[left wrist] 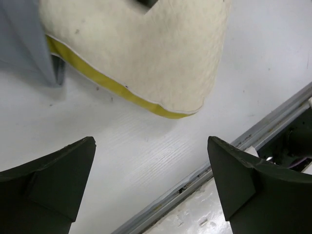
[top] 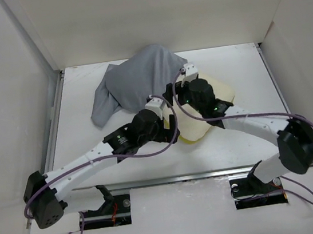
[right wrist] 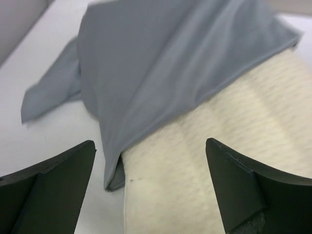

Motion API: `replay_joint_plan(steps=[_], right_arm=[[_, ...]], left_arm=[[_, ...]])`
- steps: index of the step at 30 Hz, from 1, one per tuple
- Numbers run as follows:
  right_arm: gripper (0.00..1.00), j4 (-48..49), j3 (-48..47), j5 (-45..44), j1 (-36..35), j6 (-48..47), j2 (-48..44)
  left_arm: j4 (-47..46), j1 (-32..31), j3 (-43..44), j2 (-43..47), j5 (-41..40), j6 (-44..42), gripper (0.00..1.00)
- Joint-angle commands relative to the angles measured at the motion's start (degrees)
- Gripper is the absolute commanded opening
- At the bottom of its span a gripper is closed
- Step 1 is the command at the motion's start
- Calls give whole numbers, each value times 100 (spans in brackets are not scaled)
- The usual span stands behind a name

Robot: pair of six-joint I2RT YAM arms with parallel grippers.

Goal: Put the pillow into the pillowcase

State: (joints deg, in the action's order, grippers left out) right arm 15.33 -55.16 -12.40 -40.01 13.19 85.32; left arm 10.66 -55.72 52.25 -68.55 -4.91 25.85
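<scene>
The cream-yellow pillow [top: 217, 90] lies mid-table, its far left part covered by the wrinkled grey pillowcase [top: 140, 79]. My left gripper [top: 165, 111] is open and empty at the pillow's near left side. In the left wrist view the gripper [left wrist: 151, 163] hovers over bare table just short of the pillow's yellow-edged corner [left wrist: 146, 53], with the pillowcase [left wrist: 22, 39] at the left. My right gripper [top: 183, 76] is open and empty above the pillow. In the right wrist view the gripper [right wrist: 151, 168] sits over the pillow [right wrist: 219, 161], right by the hem of the pillowcase [right wrist: 170, 58].
White enclosure walls stand at the left, back and right. A metal rail [top: 182, 177] runs along the table's near edge and also shows in the left wrist view [left wrist: 229, 158]. Another rail [top: 55, 124] runs along the left side.
</scene>
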Motion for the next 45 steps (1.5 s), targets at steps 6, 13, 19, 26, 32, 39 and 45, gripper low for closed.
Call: replay_joint_plan(steps=[6,13,19,26,32,39,45], right_arm=[[100,-1726,-1092,0,1633,263,133],[100,-2367,-2007,284,2480,527,1820],[100,-2246,-1456,1230,2480,763,2104],[100,-2087,-5,1504,1340,869,909],[100,-2087,217,2057,-532,590,293],[100,-2744,-127,1015,-1009,219,-899],[100,-3096,-302,-245,-361,508,-1843]], left_arm=[[-588,526,-30,493,-801,263,100],[-749,1089,891,-1483,-407,185,100],[-881,1835,1586,-2766,218,131,100],[-881,2276,2183,-3383,218,-193,100],[-557,2751,2755,-3524,219,-317,100],[-336,2874,2282,-2138,-790,-580,100],[-47,2374,1754,-1082,-995,-923,100]])
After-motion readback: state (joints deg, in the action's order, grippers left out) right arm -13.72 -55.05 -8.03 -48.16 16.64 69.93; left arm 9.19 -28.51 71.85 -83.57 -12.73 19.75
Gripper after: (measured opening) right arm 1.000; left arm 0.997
